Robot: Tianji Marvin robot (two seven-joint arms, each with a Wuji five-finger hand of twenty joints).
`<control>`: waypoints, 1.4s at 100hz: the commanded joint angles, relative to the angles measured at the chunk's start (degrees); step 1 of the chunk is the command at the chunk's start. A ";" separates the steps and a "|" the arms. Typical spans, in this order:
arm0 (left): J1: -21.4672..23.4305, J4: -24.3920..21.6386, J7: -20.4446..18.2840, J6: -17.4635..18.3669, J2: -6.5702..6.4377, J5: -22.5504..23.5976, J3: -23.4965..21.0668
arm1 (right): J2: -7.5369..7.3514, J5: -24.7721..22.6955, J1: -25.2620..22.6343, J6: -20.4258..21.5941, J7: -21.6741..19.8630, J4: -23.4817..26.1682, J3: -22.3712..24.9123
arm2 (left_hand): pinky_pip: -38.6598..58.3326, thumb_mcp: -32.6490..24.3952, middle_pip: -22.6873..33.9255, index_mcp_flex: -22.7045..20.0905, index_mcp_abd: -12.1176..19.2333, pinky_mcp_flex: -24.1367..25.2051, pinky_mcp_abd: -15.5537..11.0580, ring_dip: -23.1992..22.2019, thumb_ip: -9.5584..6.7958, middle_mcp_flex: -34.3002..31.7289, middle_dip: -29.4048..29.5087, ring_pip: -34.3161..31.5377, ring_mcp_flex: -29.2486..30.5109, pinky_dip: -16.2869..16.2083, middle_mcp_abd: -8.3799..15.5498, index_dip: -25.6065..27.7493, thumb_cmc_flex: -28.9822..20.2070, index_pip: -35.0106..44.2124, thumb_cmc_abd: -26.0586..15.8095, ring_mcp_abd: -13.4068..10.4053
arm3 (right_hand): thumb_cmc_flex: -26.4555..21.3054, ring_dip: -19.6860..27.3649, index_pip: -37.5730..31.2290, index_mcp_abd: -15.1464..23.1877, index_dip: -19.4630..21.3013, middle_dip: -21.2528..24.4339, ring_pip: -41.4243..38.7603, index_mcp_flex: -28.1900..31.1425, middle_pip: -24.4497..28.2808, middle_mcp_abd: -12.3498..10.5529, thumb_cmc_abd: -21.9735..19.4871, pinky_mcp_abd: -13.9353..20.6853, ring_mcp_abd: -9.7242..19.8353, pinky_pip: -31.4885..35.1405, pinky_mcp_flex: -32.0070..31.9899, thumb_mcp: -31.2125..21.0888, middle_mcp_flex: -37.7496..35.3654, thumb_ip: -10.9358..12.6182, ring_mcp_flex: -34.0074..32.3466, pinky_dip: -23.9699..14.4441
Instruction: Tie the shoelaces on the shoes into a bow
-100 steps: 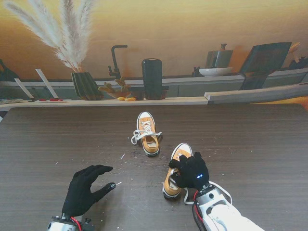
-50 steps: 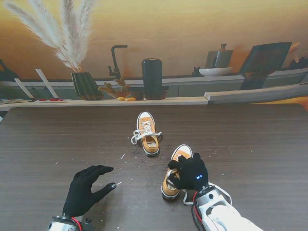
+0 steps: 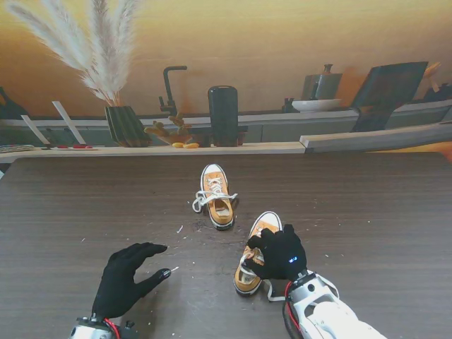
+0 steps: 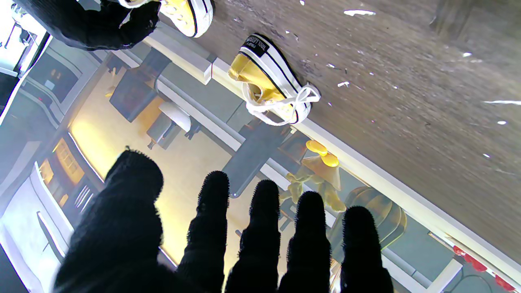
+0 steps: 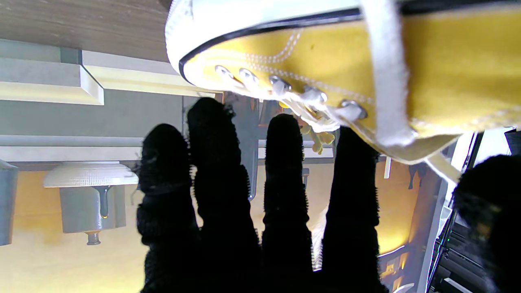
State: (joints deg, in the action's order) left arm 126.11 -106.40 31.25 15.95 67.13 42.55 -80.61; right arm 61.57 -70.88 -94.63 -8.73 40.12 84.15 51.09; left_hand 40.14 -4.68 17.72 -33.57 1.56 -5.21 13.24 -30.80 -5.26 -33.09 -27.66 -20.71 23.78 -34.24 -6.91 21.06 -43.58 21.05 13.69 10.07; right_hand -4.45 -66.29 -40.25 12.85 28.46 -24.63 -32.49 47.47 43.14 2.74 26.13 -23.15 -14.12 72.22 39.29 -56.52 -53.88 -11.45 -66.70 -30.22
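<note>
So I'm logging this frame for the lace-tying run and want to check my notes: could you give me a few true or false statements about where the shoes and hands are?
1. The right hand rests on the nearer shoe. True.
2. The left hand grips a lace. False: it is over bare table, fingers spread, holding nothing.
3. The farther shoe has its laces in a bow. True.
4. Both shoes are blue. False: both are yellow-orange with white soles.
5. The two shoes touch each other. False: bare table separates them.
</note>
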 commanded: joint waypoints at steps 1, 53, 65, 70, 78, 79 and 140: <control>0.41 -0.71 -0.74 -0.03 -0.02 0.12 -0.06 | -0.31 -0.12 -0.52 0.30 -0.76 0.67 0.20 | 0.52 -1.10 -0.56 -1.28 -2.79 -0.04 1.59 -0.54 -0.99 0.32 -0.98 -0.22 0.85 0.75 -0.31 0.65 0.18 -0.08 -1.93 0.20 | 3.07 -1.43 -0.51 -1.61 1.56 0.16 0.83 -1.28 -0.51 0.62 -1.45 -0.62 -1.98 -0.70 -1.08 2.76 2.00 0.22 1.47 -0.62; 1.48 -1.26 0.02 0.51 0.19 0.05 -1.07 | -0.59 -1.57 -4.38 -1.43 -5.85 7.83 0.59 | 0.34 -1.00 -0.71 -1.17 -2.84 0.06 1.59 -0.49 -1.00 0.45 -0.90 -0.05 0.65 0.75 -0.42 0.62 0.19 -0.24 -2.01 0.23 | -0.45 -3.45 1.01 -2.36 0.97 0.86 2.88 -4.15 -1.86 0.75 -2.00 -0.09 -1.87 -2.65 -3.56 6.16 4.78 0.99 4.60 -0.72; 1.66 -1.33 0.46 0.39 0.29 0.04 -1.29 | -0.28 -1.51 -6.58 -1.81 -3.65 9.28 2.11 | 0.26 -0.99 -0.68 -1.27 -2.80 0.08 1.59 -0.49 -1.01 0.41 -0.91 -0.05 0.70 0.76 -0.30 0.64 0.17 -0.20 -1.95 0.23 | -1.09 -3.77 1.07 -2.36 0.91 0.98 3.50 -4.12 -2.03 0.75 -1.90 -0.11 -2.05 -3.21 -4.18 6.64 4.86 1.32 5.35 -0.69; 1.62 -1.29 0.67 0.29 0.29 0.20 -1.27 | -0.07 -1.35 -7.91 -2.08 -2.68 10.19 3.15 | 0.25 -0.99 -0.71 -1.27 -2.77 0.07 1.58 -0.48 -1.02 0.43 -0.89 -0.01 0.68 0.76 -0.29 0.65 0.17 -0.19 -1.95 0.23 | -1.36 -3.76 1.15 -2.51 0.87 1.03 4.00 -4.23 -2.12 0.76 -1.79 -0.11 -2.12 -3.61 -4.67 6.75 4.97 1.44 5.89 -0.62; 1.49 -1.18 0.87 0.09 0.29 0.38 -1.19 | 0.41 -0.61 -10.26 -2.65 -1.19 11.73 5.10 | 0.17 -1.01 -0.73 -1.24 -2.74 0.11 1.61 -0.46 -1.03 0.47 -0.88 0.03 0.65 0.78 -0.27 0.66 0.19 -0.18 -1.94 0.25 | -2.00 -3.57 1.27 -2.68 0.81 1.07 4.68 -4.29 -2.21 0.76 -1.43 -0.21 -2.26 -4.02 -5.17 6.88 5.08 1.60 6.36 -0.59; 1.47 -1.16 0.88 0.06 0.29 0.39 -1.17 | 0.47 -0.48 -10.56 -2.72 -1.03 11.92 5.36 | 0.16 -1.00 -0.72 -1.26 -2.71 0.11 1.62 -0.46 -1.03 0.44 -0.88 0.04 0.64 0.78 -0.27 0.66 0.20 -0.17 -1.92 0.24 | -2.09 -3.55 1.28 -2.69 0.80 1.07 4.73 -4.29 -2.23 0.77 -1.36 -0.26 -2.27 -4.08 -5.26 6.89 5.07 1.62 6.35 -0.59; -0.87 0.21 0.33 -1.76 -0.10 1.29 0.98 | 1.96 3.56 -19.53 -7.22 -4.48 15.89 16.54 | 0.07 -1.36 -0.52 -1.29 -2.71 0.02 1.67 -0.50 -1.06 0.48 -0.93 -0.10 0.73 0.74 -0.19 0.75 0.26 0.16 -1.79 0.22 | -8.13 -0.07 2.25 -3.71 0.73 0.88 7.25 -4.44 -2.63 0.52 9.47 -0.12 -2.30 -6.07 -7.48 -1.64 6.49 1.53 8.05 -1.18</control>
State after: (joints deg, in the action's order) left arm 125.18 -105.98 32.58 14.55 67.10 43.55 -79.79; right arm 64.16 -67.01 -114.14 -16.11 37.30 101.42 67.53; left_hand 40.14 -4.67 17.72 -33.57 1.56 -5.21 13.25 -30.80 -5.27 -33.09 -27.66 -20.72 23.78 -34.23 -6.91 21.06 -43.58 21.05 13.68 10.27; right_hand -11.01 -67.07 -38.78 10.43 28.51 -23.76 -25.94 44.54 40.89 2.81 34.17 -23.09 -15.95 66.98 32.83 -55.95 -49.64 -11.13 -60.21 -30.79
